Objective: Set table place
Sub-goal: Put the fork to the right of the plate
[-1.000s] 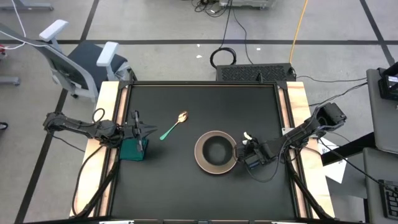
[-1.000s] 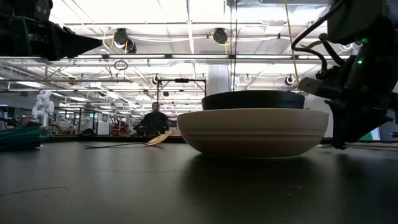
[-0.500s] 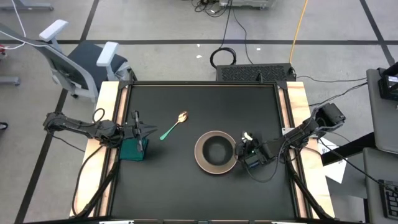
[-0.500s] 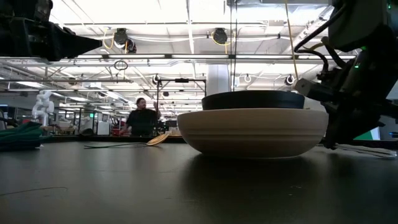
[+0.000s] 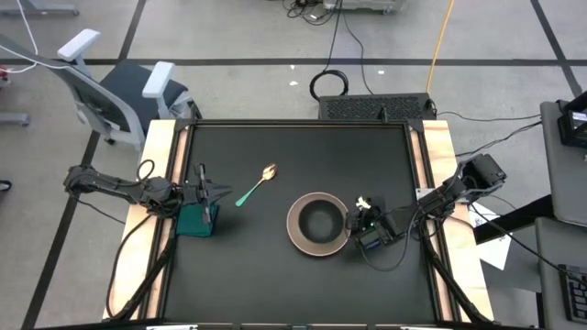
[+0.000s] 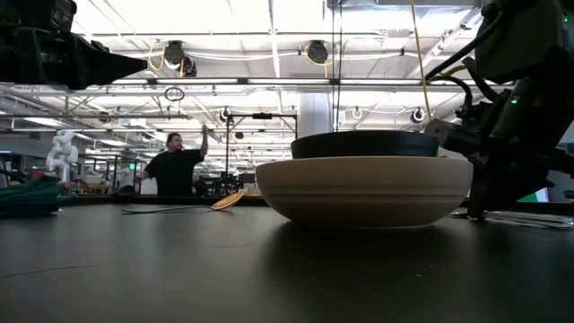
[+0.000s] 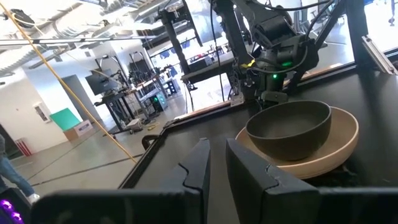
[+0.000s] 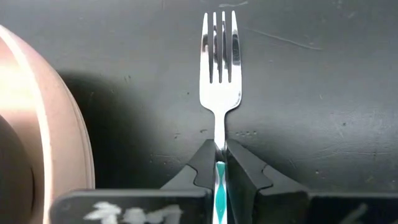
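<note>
The pinkish-beige plate (image 5: 293, 235) sits right of the table's middle, and the black bowl (image 5: 319, 222) rests in it. The green-handled spoon (image 5: 256, 186) lies flat on the table, left of the plate and farther back. My right gripper (image 8: 219, 163) stands just right of the plate (image 8: 59, 124), shut on the silver fork (image 8: 221, 56). At the left edge my left gripper (image 7: 216, 169) hangs level above the table. It points toward the plate, and its fingers stand a narrow gap apart with nothing between them. My right gripper pinches the fork's handle just behind the neck (image 8: 219, 144) between its two fingers. The teal part of the handle (image 8: 219, 186) runs back between them. The fingers slant down toward the far edge, in line with the fork. Whether the tines (image 8: 221, 46) touch the table I cannot tell.
A crumpled green cloth (image 5: 196, 221) lies on the table under my left gripper. Pale wooden strips (image 5: 156, 147) border both short sides. Bare tabletop stretches along the near edge and the far edge. A person (image 6: 172, 169) moves in the room beyond.
My right gripper has rolled slightly beside the plate, still shut on the fork. The person in the room beyond has walked across the low view from right to left.
</note>
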Tool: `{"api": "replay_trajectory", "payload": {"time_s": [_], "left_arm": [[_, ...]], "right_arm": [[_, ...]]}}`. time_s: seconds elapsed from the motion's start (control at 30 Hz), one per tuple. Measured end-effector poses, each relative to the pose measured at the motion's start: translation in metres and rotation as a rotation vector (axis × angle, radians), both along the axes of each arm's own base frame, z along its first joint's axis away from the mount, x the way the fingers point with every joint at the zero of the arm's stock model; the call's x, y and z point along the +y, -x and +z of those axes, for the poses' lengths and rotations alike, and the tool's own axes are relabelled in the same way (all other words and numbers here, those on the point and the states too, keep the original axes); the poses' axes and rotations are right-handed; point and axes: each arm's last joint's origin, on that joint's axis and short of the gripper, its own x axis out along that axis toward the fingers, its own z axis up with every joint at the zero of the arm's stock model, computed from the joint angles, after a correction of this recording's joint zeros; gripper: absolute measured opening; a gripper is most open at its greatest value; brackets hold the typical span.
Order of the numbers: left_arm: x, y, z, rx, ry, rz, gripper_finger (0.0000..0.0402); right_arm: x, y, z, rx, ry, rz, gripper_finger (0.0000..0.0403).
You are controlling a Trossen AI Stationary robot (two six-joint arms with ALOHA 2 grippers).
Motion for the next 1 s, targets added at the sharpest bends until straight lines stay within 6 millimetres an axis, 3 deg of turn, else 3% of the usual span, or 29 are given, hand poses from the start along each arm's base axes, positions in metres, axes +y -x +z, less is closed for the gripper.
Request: {"api": "replay_trajectory", "payload": {"time_s": [0.53, 1.0], "left_arm": [[0.0000, 0.0000, -0.0004, 0.004, 0.003, 0.000, 0.0058], [0.0000, -0.0001, -0.0006, 0.005, 0.007, -0.001, 0.0058]], "right_arm": [[0.0017, -0.0006, -0.0006, -0.007, -0.016, 0.008, 0.0048], [0.0019, -0.0005, -0.0008, -0.003, -0.019, 0.011, 0.0050]]}}
